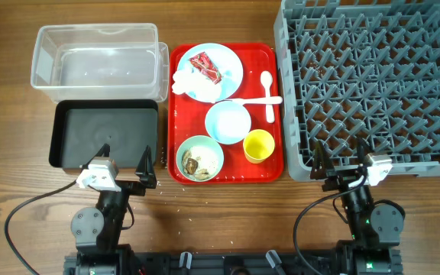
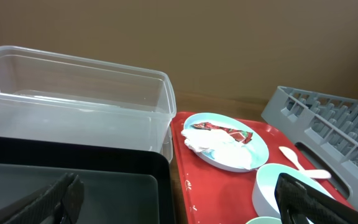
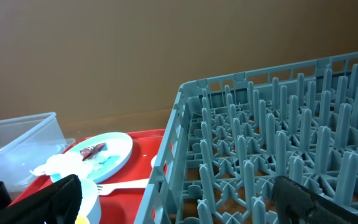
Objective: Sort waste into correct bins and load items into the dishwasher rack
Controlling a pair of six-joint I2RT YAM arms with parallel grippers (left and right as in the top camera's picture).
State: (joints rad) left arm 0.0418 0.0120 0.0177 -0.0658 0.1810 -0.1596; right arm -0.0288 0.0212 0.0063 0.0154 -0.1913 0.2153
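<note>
A red tray (image 1: 270, 164) holds a light blue plate (image 1: 231, 65) with a red wrapper (image 1: 205, 67) and white tissue (image 1: 189, 82), a white spoon (image 1: 266, 88) and fork (image 1: 257, 100), a light blue bowl (image 1: 228, 122), a yellow cup (image 1: 258, 146) and a bowl of food scraps (image 1: 199, 159). The grey dishwasher rack (image 1: 373, 80) stands to the right. A clear bin (image 1: 94, 61) and a black bin (image 1: 105, 136) stand to the left. My left gripper (image 1: 149, 166) is open and empty at the black bin's near edge. My right gripper (image 1: 344, 160) is open and empty at the rack's near edge.
The left wrist view shows the clear bin (image 2: 73, 93), the black bin (image 2: 73, 186), the plate (image 2: 225, 142) and the rack (image 2: 328, 118). The right wrist view shows the rack (image 3: 278, 143), the plate (image 3: 104, 152) and the fork (image 3: 123, 184). Crumbs lie on the table near the tray's front.
</note>
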